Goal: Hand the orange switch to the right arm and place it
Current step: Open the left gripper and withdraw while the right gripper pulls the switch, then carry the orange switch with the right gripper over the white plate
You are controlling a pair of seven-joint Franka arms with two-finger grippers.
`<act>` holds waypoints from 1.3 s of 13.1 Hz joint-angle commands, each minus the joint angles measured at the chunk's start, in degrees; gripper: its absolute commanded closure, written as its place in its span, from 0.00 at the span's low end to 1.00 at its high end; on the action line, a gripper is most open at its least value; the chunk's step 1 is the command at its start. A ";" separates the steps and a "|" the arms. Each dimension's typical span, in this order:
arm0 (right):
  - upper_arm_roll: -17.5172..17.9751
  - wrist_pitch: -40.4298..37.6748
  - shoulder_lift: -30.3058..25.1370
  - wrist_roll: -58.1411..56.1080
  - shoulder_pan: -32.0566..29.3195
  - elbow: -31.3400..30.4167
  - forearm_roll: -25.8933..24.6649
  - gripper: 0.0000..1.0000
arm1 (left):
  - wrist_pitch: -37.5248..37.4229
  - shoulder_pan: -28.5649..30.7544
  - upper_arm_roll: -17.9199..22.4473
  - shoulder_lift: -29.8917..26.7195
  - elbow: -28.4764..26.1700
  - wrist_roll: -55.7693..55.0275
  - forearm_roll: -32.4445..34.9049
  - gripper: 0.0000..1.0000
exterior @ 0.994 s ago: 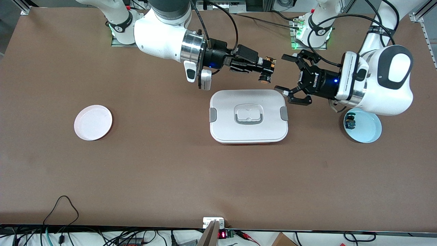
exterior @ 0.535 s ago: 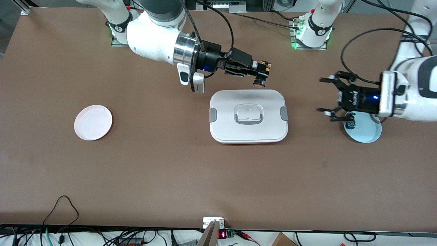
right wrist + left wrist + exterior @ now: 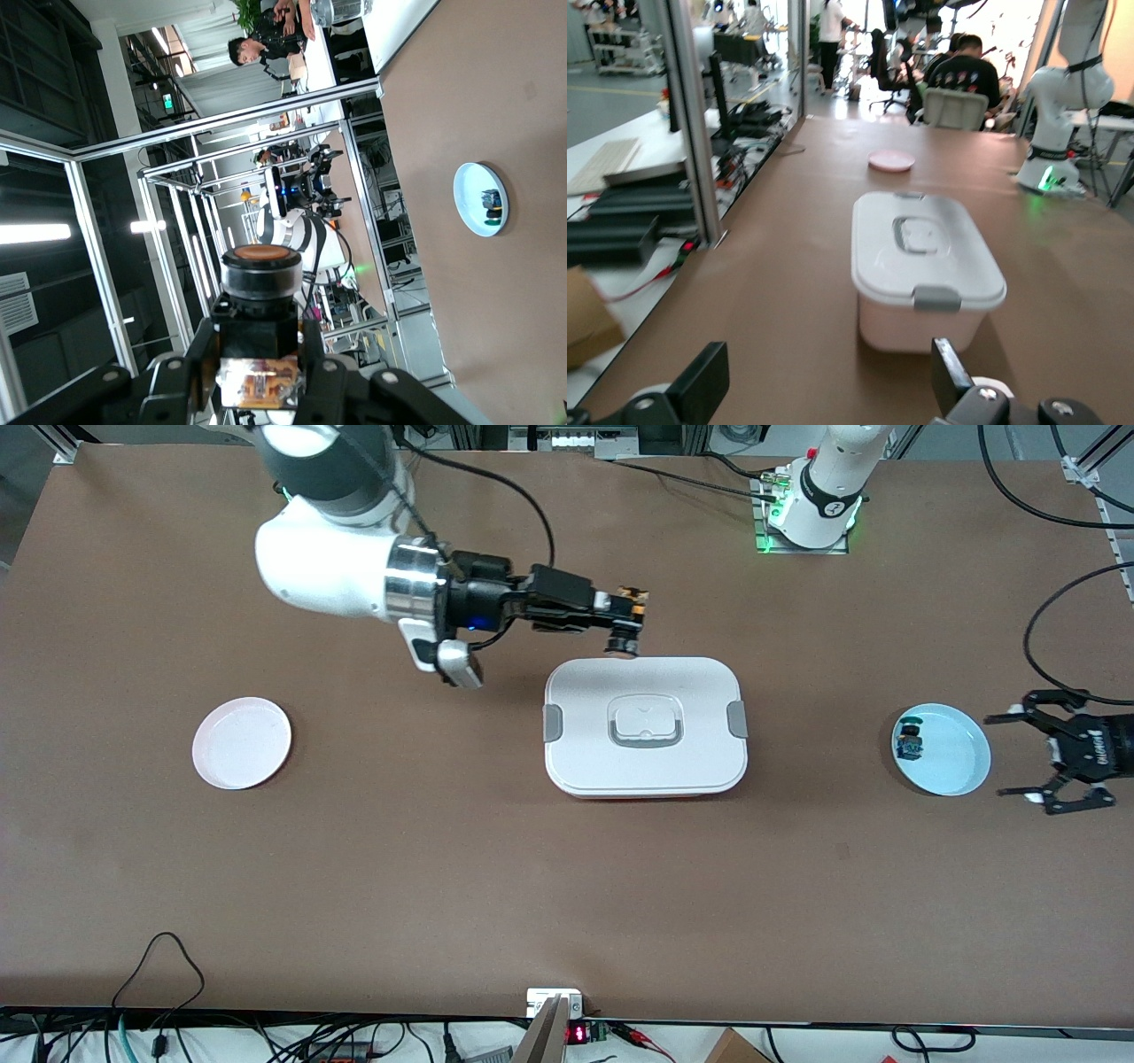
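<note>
Since a second ago, both arms have drawn apart: the right end effector [image 3: 627,622], clamped on the small black switch with a round orange cap [image 3: 622,642], hangs over the white lidded plastic box's [image 3: 645,726] edge, while the left end effector [image 3: 1038,760], fingers spread, hovers over the brown desk [image 3: 443,850] beside the pale blue round plate [image 3: 952,766].

Two plates: one pink [image 3: 241,742], one blue [image 3: 952,766]. Two switches: orange switch [image 3: 623,634], green-capped switch [image 3: 908,740]. One lidded box [image 3: 645,726]. Two grippers: right gripper [image 3: 625,615], left gripper [image 3: 1032,757].
</note>
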 commanded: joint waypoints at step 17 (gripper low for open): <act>-6.12 -38.87 -4.92 -10.54 -21.08 -11.12 -57.68 0.90 | 8.05 -43.58 37.30 -32.56 -5.54 -64.82 26.01 0.00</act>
